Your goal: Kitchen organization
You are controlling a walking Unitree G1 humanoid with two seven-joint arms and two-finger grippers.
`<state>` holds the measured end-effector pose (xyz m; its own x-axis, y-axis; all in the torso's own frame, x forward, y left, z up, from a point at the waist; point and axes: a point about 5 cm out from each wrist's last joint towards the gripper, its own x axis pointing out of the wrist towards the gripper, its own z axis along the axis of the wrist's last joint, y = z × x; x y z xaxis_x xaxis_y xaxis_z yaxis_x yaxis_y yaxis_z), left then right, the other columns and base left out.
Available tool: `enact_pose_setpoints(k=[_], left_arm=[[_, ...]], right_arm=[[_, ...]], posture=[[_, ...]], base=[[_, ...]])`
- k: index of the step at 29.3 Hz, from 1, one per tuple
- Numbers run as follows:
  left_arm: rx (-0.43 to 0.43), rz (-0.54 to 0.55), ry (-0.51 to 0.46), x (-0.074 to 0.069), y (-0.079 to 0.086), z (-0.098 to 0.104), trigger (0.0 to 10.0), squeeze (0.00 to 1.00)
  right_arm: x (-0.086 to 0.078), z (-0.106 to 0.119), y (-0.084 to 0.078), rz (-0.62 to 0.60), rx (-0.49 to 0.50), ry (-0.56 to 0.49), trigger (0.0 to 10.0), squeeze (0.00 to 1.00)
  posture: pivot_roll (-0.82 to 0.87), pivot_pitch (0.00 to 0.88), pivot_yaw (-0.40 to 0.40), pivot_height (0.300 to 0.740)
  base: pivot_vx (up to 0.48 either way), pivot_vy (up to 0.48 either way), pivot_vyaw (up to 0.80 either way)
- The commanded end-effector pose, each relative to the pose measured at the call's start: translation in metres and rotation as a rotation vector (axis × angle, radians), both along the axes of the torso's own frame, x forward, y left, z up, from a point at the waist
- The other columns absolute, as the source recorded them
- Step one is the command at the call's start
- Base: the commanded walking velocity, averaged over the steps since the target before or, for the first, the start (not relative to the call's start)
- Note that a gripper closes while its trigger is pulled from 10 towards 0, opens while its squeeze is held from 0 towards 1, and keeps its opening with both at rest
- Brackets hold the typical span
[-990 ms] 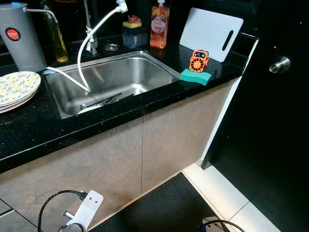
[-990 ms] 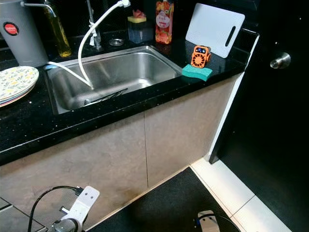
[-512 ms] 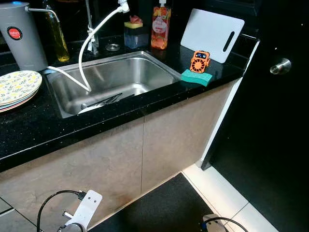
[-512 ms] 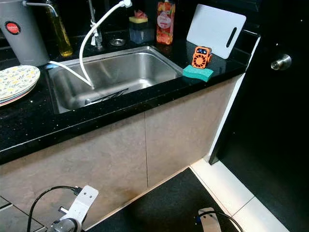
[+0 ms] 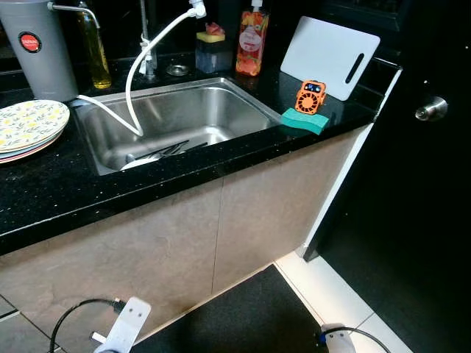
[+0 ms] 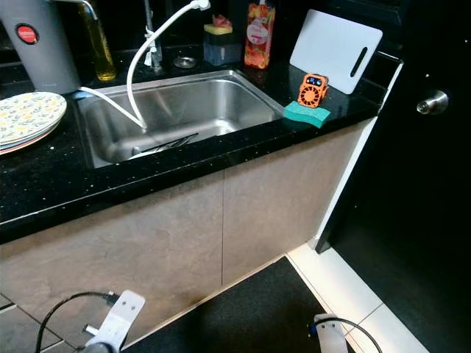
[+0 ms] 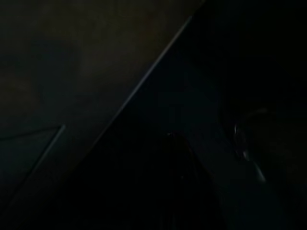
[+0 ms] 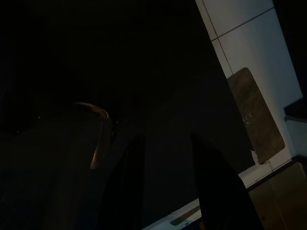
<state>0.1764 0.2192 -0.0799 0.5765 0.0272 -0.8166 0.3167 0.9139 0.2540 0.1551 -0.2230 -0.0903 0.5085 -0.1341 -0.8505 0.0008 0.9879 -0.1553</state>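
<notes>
A black counter (image 5: 66,198) holds a steel sink (image 5: 254,103) with dark utensils (image 5: 158,152) lying in its bottom and a white hose (image 5: 131,77) drooping into it. A stack of patterned plates (image 5: 29,126) sits at the left. At the right end, an orange gadget (image 5: 310,97) stands on a green sponge (image 5: 303,120) before a leaning white cutting board (image 5: 327,53). Both arms hang low: the left wrist (image 5: 121,331) and the right wrist (image 5: 338,340) by the floor. My right gripper (image 8: 168,191) hangs open over dark floor, holding nothing.
A grey canister (image 5: 37,48), an oil bottle (image 5: 97,48), a sponge holder (image 5: 210,48) and an orange soap bottle (image 5: 250,44) line the back. A black door with a knob (image 5: 430,110) stands at the right. A dark mat (image 5: 250,316) and white tiles (image 5: 331,287) cover the floor.
The whole picture has slid slightly right and down, so the camera has moved. Nothing on the counter has moved; both arms still hang low.
</notes>
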Motion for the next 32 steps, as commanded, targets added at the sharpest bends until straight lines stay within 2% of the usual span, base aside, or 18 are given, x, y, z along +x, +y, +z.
enact_pose_setpoints(k=[1, 8, 12, 16, 19, 25, 32], left_arm=[[0.000, -0.027, 0.013, -0.004, 0.000, -0.001, 10.0, 0.00], [0.001, -0.053, 0.004, 0.001, -0.003, 0.000, 10.0, 0.00], [-0.043, 0.008, -0.063, 0.018, -0.009, 0.008, 10.0, 0.00], [-0.049, 0.002, -0.066, 0.020, -0.012, 0.008, 10.0, 0.00], [-0.017, -0.057, -0.020, 0.011, -0.012, 0.003, 10.0, 0.00], [-0.006, -0.097, 0.016, -0.001, -0.011, -0.002, 10.0, 0.00], [-0.019, -0.109, 0.025, -0.005, -0.013, -0.004, 10.0, 0.00]], right_arm=[[-0.004, 0.000, -0.006, -0.028, -0.003, -0.001, 10.0, 0.00], [-0.015, -0.002, -0.013, -0.062, -0.013, 0.013, 10.0, 0.00], [-0.029, -0.007, -0.012, 0.015, -0.029, 0.068, 10.0, 0.00], [-0.030, -0.007, -0.013, 0.002, -0.033, 0.069, 10.0, 0.00], [-0.021, -0.005, -0.008, -0.029, -0.008, 0.029, 10.0, 0.00], [-0.006, 0.000, -0.006, -0.069, 0.009, -0.032, 10.0, 0.00], [-0.022, -0.004, -0.011, -0.063, -0.010, 0.001, 10.0, 0.00]], posture=[[0.08, 0.001, -0.024, 0.740], [0.06, 0.005, -0.035, 0.740], [0.09, 0.021, -0.044, 0.740], [0.08, 0.013, -0.037, 0.740], [0.06, 0.032, -0.033, 0.740], [0.05, 0.052, -0.018, 0.740], [0.03, 0.060, -0.008, 0.740]], base=[[0.000, 0.000, 0.00], [0.000, 0.000, 0.00], [0.000, 0.000, 0.00], [0.000, 0.000, 0.00], [0.000, 0.000, 0.00], [0.000, 0.000, 0.00], [0.000, 0.000, 0.00]])
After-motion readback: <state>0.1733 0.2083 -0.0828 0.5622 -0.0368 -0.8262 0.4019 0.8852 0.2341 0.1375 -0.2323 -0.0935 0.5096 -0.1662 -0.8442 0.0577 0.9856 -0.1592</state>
